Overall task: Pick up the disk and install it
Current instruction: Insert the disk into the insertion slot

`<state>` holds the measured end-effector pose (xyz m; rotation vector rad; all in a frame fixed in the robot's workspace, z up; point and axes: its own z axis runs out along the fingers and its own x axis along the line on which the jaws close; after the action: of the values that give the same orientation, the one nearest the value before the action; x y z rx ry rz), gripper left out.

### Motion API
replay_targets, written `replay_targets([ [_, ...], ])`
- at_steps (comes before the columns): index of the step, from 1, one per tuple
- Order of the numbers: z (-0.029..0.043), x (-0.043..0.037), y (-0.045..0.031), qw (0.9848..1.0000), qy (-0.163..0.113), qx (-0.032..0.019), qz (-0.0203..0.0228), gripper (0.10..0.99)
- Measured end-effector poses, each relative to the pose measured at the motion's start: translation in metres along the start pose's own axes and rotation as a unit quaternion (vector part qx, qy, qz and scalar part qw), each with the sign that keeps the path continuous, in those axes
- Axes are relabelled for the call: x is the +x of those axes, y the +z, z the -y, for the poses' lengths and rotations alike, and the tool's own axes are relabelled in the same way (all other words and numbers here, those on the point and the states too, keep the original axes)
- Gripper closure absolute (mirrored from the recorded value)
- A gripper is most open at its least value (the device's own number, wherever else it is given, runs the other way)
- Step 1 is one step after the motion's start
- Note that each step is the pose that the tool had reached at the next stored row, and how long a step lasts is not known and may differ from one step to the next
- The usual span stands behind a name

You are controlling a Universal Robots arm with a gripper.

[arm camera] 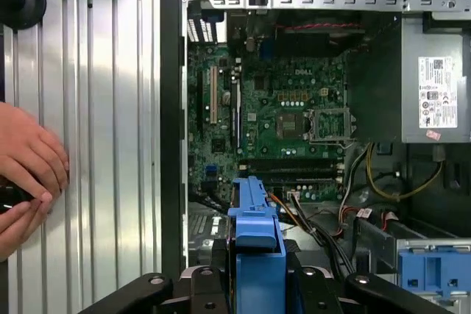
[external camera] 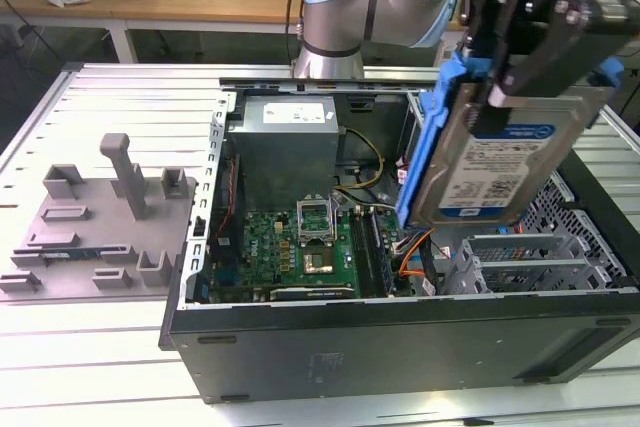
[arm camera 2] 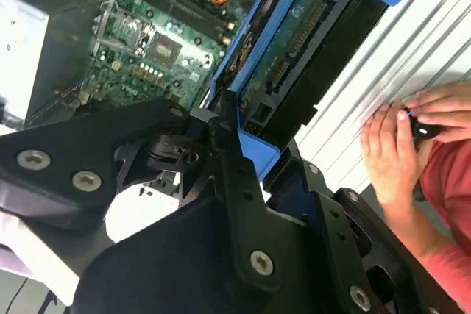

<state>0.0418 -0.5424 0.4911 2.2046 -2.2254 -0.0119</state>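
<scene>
The claw grips the disk, holding it tilted in the air above the open case.

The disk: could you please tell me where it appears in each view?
Exterior view: the disk tilted above the case, towards the exterior view's right.
Second wrist view: the disk's underside, beside the motherboard.
First wrist view: the disk edge-on, nearest the camera.
Shared landmark: the motherboard.
</scene>
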Motion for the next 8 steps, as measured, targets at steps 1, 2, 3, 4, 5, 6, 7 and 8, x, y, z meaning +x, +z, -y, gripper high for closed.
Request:
replay_targets([
  [1, 0.0076, 0.0006, 0.0006, 1.0000, 0.000, 0.0008, 0.0001, 0.722],
  [2, 0.0190, 0.0011, 0.0014, 1.0000, 0.000, 0.0025, 0.0000, 0.722],
  [3, 0.0299, 0.0014, 0.0024, 1.0000, 0.000, 0.0041, 0.0001, 0.722],
  [4, 0.0388, 0.0015, 0.0037, 1.0000, 0.000, 0.0062, 0.0000, 0.722],
  [5, 0.0425, 0.0015, 0.0046, 1.0000, 0.000, 0.0071, 0.0001, 0.722],
  [6, 0.0456, 0.0015, 0.0054, 1.0000, 0.000, 0.0076, 0.0002, 0.722],
  [7, 0.0473, 0.0014, 0.0058, 1.0000, 0.000, 0.0079, 0.0003, 0.722],
  [8, 0.0498, 0.0014, 0.0067, 1.0000, 0.000, 0.0082, 0.0004, 0.722],
])
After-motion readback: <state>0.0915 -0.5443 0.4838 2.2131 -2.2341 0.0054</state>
